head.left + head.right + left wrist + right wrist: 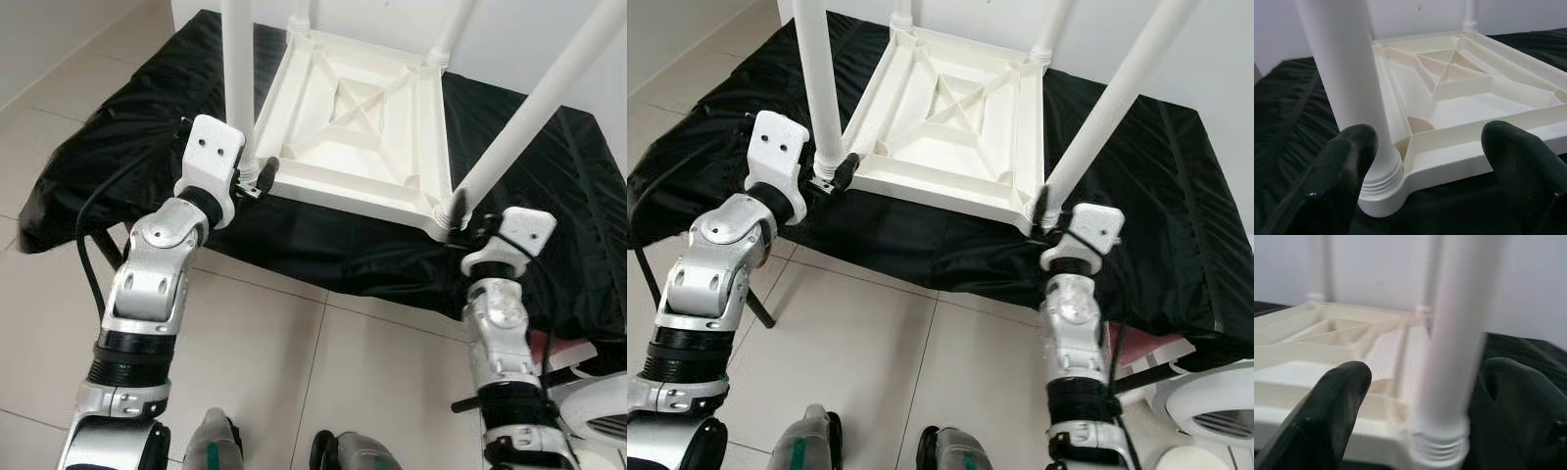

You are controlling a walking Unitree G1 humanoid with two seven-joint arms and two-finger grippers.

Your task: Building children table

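A white plastic children's table [323,174] lies upside down on a black cloth, its legs pointing up. My left gripper [257,182] is at the near left corner, by the base of the near left leg [238,78]. It is open, and in the left wrist view its fingers [1347,161] straddle that corner and the threaded leg base [1382,183]. My right gripper [458,221] is at the near right corner. It stands open around the near right leg [1449,357]; one finger [1332,406] is clear of the leg, the other sits close beside it.
The black cloth [118,117] covers a low platform against a white wall. Pale floor tiles [294,362] lie in front, with my feet [211,446] at the bottom. A white round appliance [1215,411] and something red [1146,343] sit on the floor at the right.
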